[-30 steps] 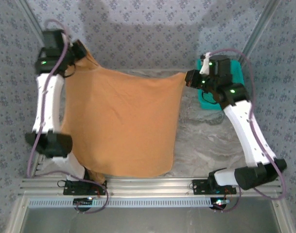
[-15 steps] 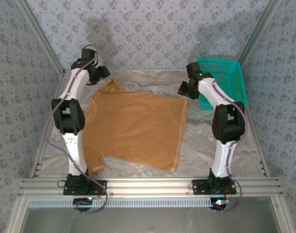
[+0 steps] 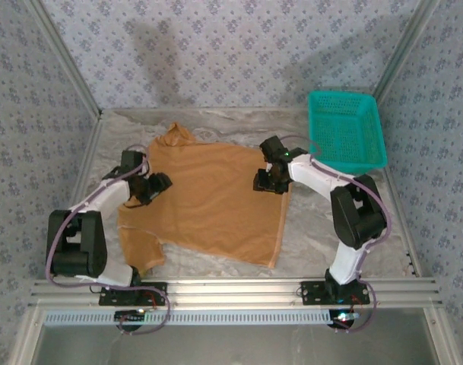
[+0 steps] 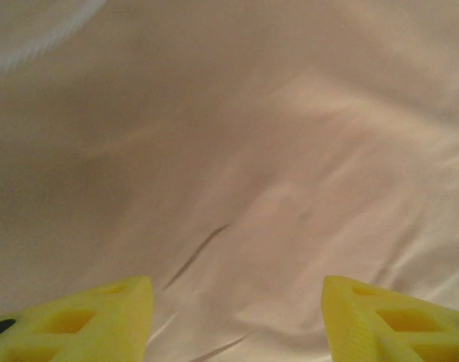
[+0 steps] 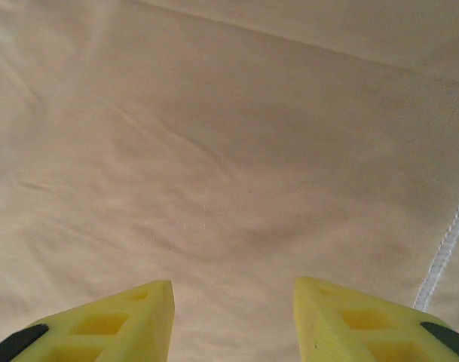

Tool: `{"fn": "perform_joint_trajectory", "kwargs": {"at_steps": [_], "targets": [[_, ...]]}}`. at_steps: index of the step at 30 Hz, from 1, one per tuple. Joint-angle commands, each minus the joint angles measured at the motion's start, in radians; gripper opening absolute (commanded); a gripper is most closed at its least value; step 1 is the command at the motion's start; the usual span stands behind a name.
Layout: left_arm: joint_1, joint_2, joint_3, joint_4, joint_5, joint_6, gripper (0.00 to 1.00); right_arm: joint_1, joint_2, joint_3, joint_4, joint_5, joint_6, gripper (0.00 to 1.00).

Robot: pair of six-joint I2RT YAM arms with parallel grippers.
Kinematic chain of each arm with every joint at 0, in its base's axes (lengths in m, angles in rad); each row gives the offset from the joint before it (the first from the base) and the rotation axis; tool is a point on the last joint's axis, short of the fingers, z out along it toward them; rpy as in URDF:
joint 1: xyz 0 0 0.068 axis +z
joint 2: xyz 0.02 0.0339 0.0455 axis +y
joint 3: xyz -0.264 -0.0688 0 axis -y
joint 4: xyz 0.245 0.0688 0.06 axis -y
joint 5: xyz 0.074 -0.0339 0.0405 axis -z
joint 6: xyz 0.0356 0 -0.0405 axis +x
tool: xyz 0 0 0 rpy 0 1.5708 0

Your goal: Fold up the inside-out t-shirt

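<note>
Tan t-shirt [image 3: 208, 201]; left tool [image 4: 237, 313], right tool [image 5: 234, 305] low, spread.

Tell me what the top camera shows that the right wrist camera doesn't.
Top camera: the whole t-shirt spread on the table, the teal basket at the far right, and the left gripper and right gripper over the shirt's side edges. Right wrist camera: fine creases, a white stitched seam and its open yellow fingertips up close. Both: the t-shirt's tan fabric.
</note>
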Motion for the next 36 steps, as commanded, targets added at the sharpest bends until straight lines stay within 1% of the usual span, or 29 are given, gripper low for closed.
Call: {"fn": "perform_joint_trajectory", "kwargs": {"at_steps": [1,4,7,11,14,15,18,21,23,25,27,29,31,33,36], "targets": [[0.029,-0.028,-0.034,0.063,-0.016,-0.003,0.6,-0.019,0.047,-0.028,0.02,-0.009,0.019,0.47],[0.063,-0.003,-0.066,0.078,-0.021,0.001,0.6,-0.049,0.086,-0.043,0.045,0.017,0.009,0.47],[0.079,0.04,-0.068,0.108,-0.028,0.0,0.6,-0.107,0.139,-0.031,0.045,0.031,-0.011,0.46],[0.078,0.131,-0.012,0.12,-0.026,0.004,0.6,-0.172,0.192,0.005,0.03,0.044,-0.028,0.45],[0.078,0.169,0.024,0.116,-0.032,-0.002,0.59,-0.191,0.195,0.019,0.031,0.05,-0.037,0.45],[0.078,0.173,0.03,0.118,-0.034,-0.009,0.59,-0.187,0.186,0.03,-0.013,0.065,-0.038,0.44],[0.073,0.155,0.055,0.08,-0.036,-0.016,0.58,-0.152,0.117,0.046,-0.033,0.077,-0.045,0.45],[0.054,0.091,0.064,0.014,-0.075,-0.019,0.58,-0.11,0.087,0.114,-0.028,0.034,-0.067,0.48],[0.04,0.039,0.042,-0.004,-0.097,-0.031,0.58,-0.095,0.119,0.176,-0.016,0.014,-0.085,0.48],[0.037,-0.007,0.0,0.017,-0.1,-0.051,0.59,-0.093,0.207,0.265,-0.013,-0.01,-0.095,0.48],[0.039,-0.012,-0.024,0.031,-0.107,-0.06,0.59,-0.102,0.307,0.351,-0.037,-0.054,-0.093,0.47],[0.043,0.015,-0.021,0.027,-0.094,-0.057,0.59,-0.114,0.389,0.417,-0.062,-0.081,-0.087,0.45],[0.051,0.065,-0.02,0.063,-0.079,-0.06,0.59,-0.124,0.446,0.444,-0.072,-0.092,-0.078,0.43],[0.064,0.129,-0.009,0.113,-0.049,-0.065,0.59,-0.126,0.441,0.404,-0.057,-0.09,-0.073,0.42],[0.07,0.255,0.087,0.112,-0.045,-0.054,0.59,-0.127,0.373,0.276,-0.025,-0.068,-0.067,0.42]]}}
